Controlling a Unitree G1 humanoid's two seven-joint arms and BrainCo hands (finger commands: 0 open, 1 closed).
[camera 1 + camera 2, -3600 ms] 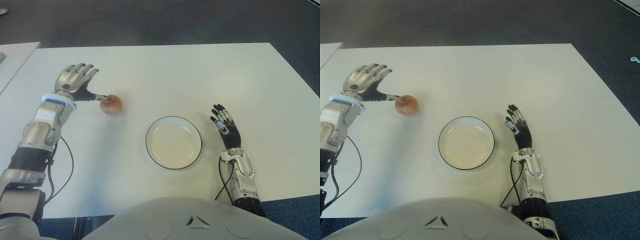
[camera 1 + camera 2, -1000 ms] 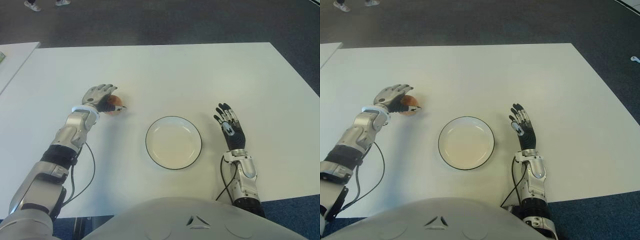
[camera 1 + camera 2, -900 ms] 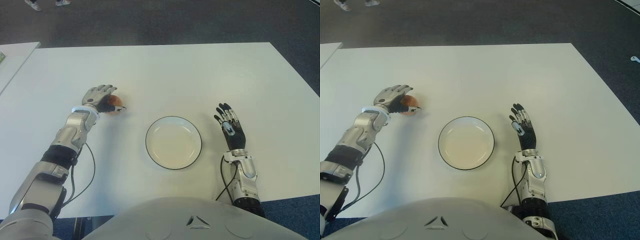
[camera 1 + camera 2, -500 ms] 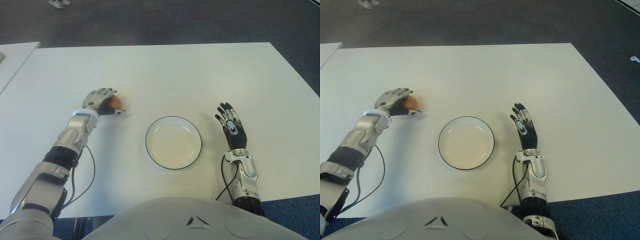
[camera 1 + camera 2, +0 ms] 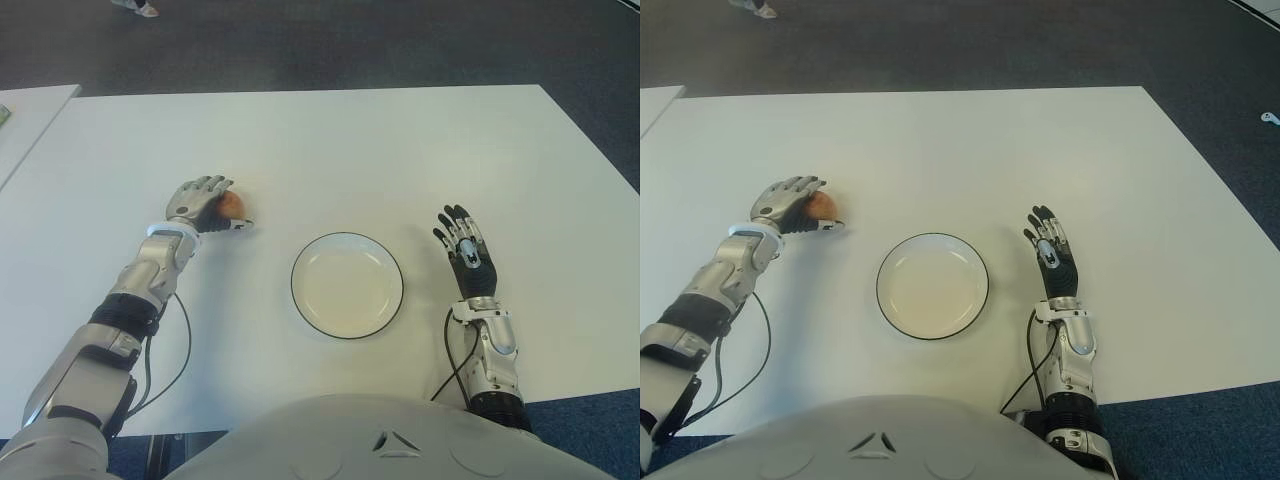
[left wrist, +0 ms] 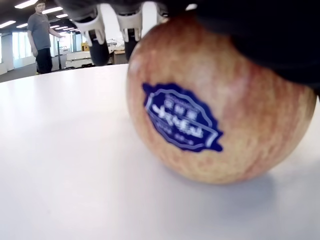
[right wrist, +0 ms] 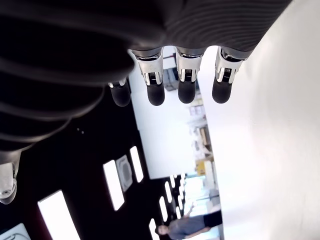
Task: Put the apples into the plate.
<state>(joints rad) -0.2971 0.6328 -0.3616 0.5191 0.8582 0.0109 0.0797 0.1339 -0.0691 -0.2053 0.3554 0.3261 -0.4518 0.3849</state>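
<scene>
My left hand point(image 5: 200, 203) sits on the left part of the white table point(image 5: 330, 140), and its fingers point(image 5: 212, 184) are nearly straight, reaching past the far side of the apple point(image 5: 230, 205). The thumb reaches along the near side of the fruit, so I have it between thumb and fingers. In the left wrist view the apple point(image 6: 220, 105) fills most of the frame — reddish-yellow skin, a dark blue sticker point(image 6: 182, 120) facing the camera — and its underside meets the tabletop, with a soft shadow beneath. So the apple is on the table under my hand, not raised.

To the right of that, well apart from the apple, lies the plate point(image 5: 347, 285): round, white, with a thin dark rim, nothing in it. It is near my own edge of the table, about in the middle.

Further right, just beside the plate but not touching it, is my right hand point(image 5: 466, 258). Its palm faces sideways, toward the plate, and its fingers point(image 5: 457, 222) point away from me, straight and slightly spread — they hold nothing. The right wrist view shows the fingertips point(image 7: 186, 87) in a loose row with gaps between them.

At the far left edge, the corner of a second white table point(image 5: 25, 120) shows.
</scene>
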